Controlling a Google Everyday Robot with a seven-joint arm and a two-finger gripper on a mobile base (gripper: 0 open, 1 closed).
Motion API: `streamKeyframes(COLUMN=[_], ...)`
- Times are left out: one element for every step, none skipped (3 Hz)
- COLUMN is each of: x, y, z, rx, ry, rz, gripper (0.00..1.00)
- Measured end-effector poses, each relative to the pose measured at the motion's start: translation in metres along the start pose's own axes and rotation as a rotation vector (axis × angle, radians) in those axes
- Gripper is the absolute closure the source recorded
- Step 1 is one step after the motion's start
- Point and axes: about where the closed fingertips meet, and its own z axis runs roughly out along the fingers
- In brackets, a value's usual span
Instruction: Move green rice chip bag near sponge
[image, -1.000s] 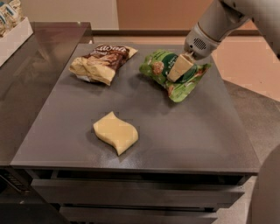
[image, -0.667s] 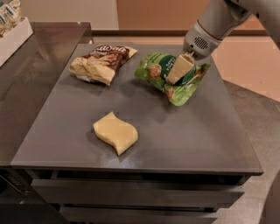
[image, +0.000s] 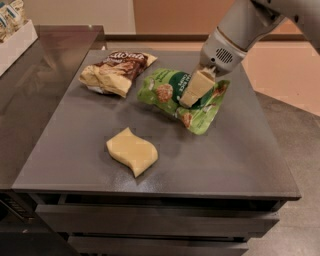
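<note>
The green rice chip bag (image: 165, 91) is at the middle back of the grey table top (image: 235, 155), crumpled and slightly raised. My gripper (image: 188, 99) reaches down from the upper right and is shut on the bag's middle, its cream fingers (image: 195, 86) pressed into the dark green oval. The pale yellow sponge (image: 132, 151) lies flat in front of the bag and to its left, a short gap away and not touching it.
A brown-and-cream snack bag (image: 116, 71) lies at the back left, just left of the green bag. A white bin (image: 17, 40) stands on the side counter at the far left. Drawers sit under the table's front edge.
My gripper has moved left and toward the front, carrying the green bag with it, closer to the sponge and the brown bag. The sponge and brown bag have not moved.
</note>
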Motion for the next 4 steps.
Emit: streamKeyframes(x=[-0.006, -0.008, -0.008, -0.008], y=[0.020, 0.033, 0.041, 0.044], z=[0.009, 0.016, 0.021, 0.023], rx=[-0.042, -0.061, -0.070, -0.077], ry=[-0.018, -0.022, -0.032, -0.049], rz=[-0.035, -0.049, -0.051, -0.052], gripper=[1.00, 0.84, 0.60, 0.36])
